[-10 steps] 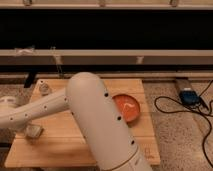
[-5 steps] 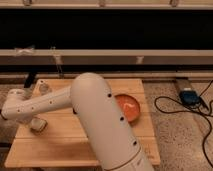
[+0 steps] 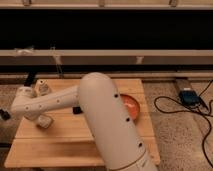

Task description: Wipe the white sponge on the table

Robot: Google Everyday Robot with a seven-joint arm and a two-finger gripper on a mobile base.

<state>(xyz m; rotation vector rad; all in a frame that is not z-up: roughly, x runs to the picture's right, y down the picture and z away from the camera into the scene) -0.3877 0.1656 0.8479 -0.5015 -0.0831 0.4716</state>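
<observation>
The table [image 3: 65,142] is a light wooden top of long planks. My big white arm reaches from the bottom middle across it to the left. The gripper [image 3: 44,121] hangs below the wrist [image 3: 22,102], low over the left part of the table. The white sponge shows just below the gripper's fingers. A small dark mark [image 3: 77,110] lies on the planks beside the arm.
A small clear bottle [image 3: 43,87] stands at the table's far left corner, just behind the arm. An orange bowl [image 3: 132,106] sits at the right, partly hidden by the arm. On the floor at the right lie a blue device [image 3: 190,96] and black cables.
The wrist and gripper have moved over the left part of the table, a little to the right and toward the far side. The bottle and the bowl have stayed put.
</observation>
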